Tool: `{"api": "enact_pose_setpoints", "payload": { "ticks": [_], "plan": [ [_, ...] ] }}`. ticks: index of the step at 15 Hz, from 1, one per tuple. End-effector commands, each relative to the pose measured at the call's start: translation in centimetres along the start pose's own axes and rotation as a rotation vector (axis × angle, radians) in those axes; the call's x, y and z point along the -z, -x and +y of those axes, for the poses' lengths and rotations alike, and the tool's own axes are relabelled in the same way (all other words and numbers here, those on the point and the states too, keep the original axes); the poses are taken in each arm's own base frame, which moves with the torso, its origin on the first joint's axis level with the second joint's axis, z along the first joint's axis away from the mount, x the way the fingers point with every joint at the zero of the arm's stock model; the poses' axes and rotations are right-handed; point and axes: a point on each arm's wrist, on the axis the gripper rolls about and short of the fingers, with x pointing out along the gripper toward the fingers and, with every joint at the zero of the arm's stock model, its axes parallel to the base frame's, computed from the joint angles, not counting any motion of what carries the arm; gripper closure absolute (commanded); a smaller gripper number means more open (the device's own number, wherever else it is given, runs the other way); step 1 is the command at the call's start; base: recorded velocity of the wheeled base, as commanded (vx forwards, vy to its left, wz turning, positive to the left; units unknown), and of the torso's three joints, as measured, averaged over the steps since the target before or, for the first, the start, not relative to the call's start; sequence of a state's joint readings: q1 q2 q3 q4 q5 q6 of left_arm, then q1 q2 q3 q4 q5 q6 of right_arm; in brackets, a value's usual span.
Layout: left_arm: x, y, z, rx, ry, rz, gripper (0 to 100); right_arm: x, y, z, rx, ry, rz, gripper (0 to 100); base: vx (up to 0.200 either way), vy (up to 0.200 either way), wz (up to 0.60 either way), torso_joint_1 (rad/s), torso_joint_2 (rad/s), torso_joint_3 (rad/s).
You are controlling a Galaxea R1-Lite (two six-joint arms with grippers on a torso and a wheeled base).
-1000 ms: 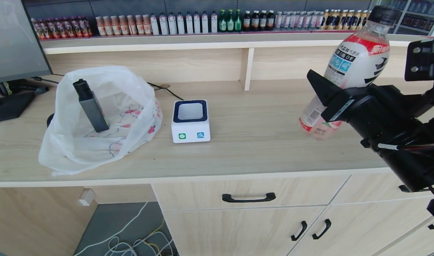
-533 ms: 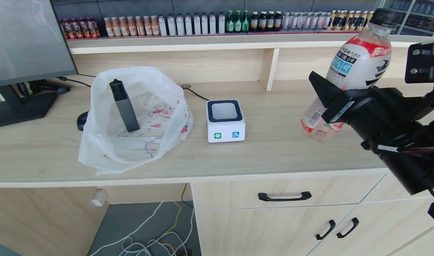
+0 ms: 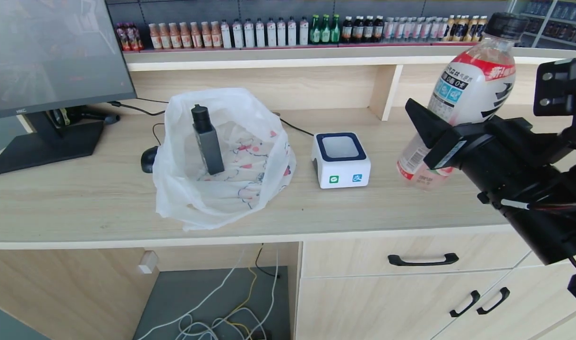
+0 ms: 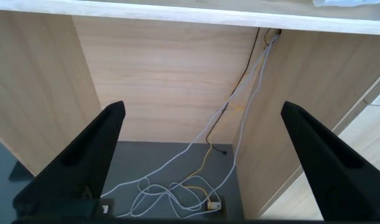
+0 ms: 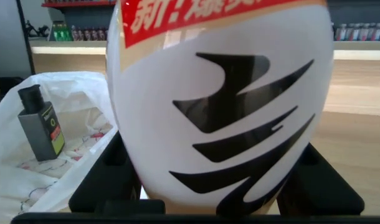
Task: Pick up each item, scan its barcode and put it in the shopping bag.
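My right gripper (image 3: 451, 134) is shut on a pale pink drink bottle (image 3: 462, 94) with a black cap, held tilted above the right part of the counter. The bottle (image 5: 221, 93) looms close in the right wrist view. A white scanner box (image 3: 340, 159) with a dark-rimmed window stands at mid-counter, left of the bottle. Left of the scanner sits the open translucent shopping bag (image 3: 222, 160) with a grey black-capped bottle (image 3: 207, 140) upright inside; the bag (image 5: 34, 162) and grey bottle (image 5: 42, 127) show behind the held bottle. My left gripper (image 4: 199, 155) is open below counter level, over cables on the floor.
A monitor (image 3: 52, 56) on a black stand and a black mouse (image 3: 148, 159) occupy the counter's left. A raised shelf (image 3: 316, 52) with a row of drink bottles runs along the back. Drawers with black handles (image 3: 422, 259) lie under the counter edge.
The whole head view has shifted: I moved sideways to the left, so bag and scanner appear further right. The right gripper still holds the bottle in the same pose.
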State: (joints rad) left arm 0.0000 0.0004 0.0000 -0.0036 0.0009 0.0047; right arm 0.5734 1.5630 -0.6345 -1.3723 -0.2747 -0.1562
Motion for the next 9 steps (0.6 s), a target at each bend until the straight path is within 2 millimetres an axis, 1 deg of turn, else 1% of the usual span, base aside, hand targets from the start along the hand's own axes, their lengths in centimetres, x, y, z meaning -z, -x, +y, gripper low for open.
{"api": "enact_pose_setpoints", "payload": {
  "ticks": [1, 3, 4, 5, 6, 7, 9],
  "plan": [
    [0.0, 0.0, 0.0, -0.001, 0.0, 0.0, 0, -0.1, -0.4, 0.1, 0.007, 0.012, -0.006, 100, 0.0, 0.0, 0.0, 0.0, 0.0, 0.0],
    [0.0, 0.0, 0.0, -0.001, 0.0, 0.0, 0, 0.2, -0.3, 0.1, 0.006, 0.06, 0.006, 100, 0.0, 0.0, 0.0, 0.0, 0.0, 0.0],
    [0.0, 0.0, 0.0, -0.001, 0.0, 0.0, 0, 0.9, -0.8, 0.7, -0.01, 0.106, 0.021, 100, 0.0, 0.0, 0.0, 0.0, 0.0, 0.0],
    [0.0, 0.0, 0.0, -0.001, 0.0, 0.0, 0, 1.0, -1.1, 1.1, -0.019, 0.119, 0.017, 100, 0.0, 0.0, 0.0, 0.0, 0.0, 0.0],
    [0.0, 0.0, 0.0, -0.001, 0.0, 0.0, 0, 0.8, -2.0, 1.5, -0.016, 0.142, -0.005, 100, 0.0, 0.0, 0.0, 0.0, 0.0, 0.0],
    [0.0, 0.0, 0.0, -0.001, 0.0, 0.0, 0, 0.5, -3.4, 1.9, -0.008, 0.188, -0.036, 100, 0.0, 0.0, 0.0, 0.0, 0.0, 0.0],
    [0.0, 0.0, 0.0, 0.001, 0.0, 0.0, 0, 0.2, -4.9, 3.3, -0.024, 0.247, -0.06, 100, 0.0, 0.0, 0.0, 0.0, 0.0, 0.0]
  ]
}}
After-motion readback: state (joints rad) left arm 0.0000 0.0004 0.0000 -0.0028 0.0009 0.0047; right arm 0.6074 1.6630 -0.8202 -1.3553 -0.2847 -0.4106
